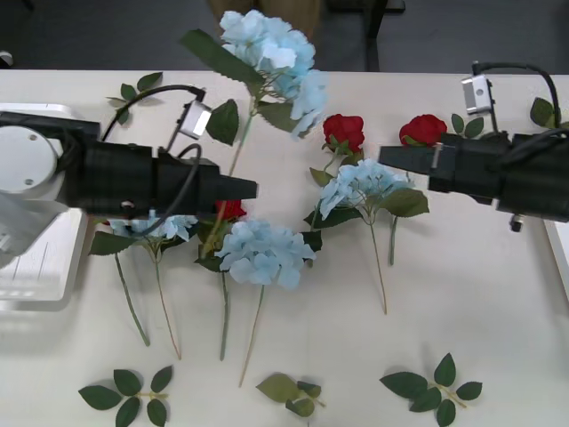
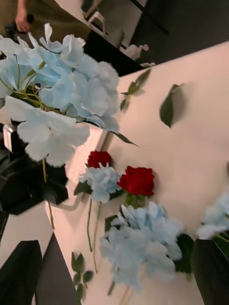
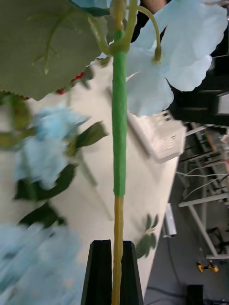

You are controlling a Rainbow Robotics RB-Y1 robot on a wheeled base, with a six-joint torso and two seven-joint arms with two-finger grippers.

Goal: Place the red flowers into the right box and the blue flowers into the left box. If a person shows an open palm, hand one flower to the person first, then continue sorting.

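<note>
Left wrist view: left gripper [image 3: 113, 271] pinching blue flower [image 3: 119, 143]

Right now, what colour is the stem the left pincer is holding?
The stem is green above, yellowish toward the left pincer; the left wrist view shows it best.

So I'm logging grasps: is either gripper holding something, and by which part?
The left gripper pinches a blue flower low on its stem; the right gripper holds nothing.

A pale table [image 1: 480, 302] carries loose green leaf sprigs: one at its near left corner [image 1: 127, 398], one near the middle of the near edge [image 1: 292, 393], one at the near right [image 1: 433, 385], and another at the far left [image 1: 133, 92].
</note>
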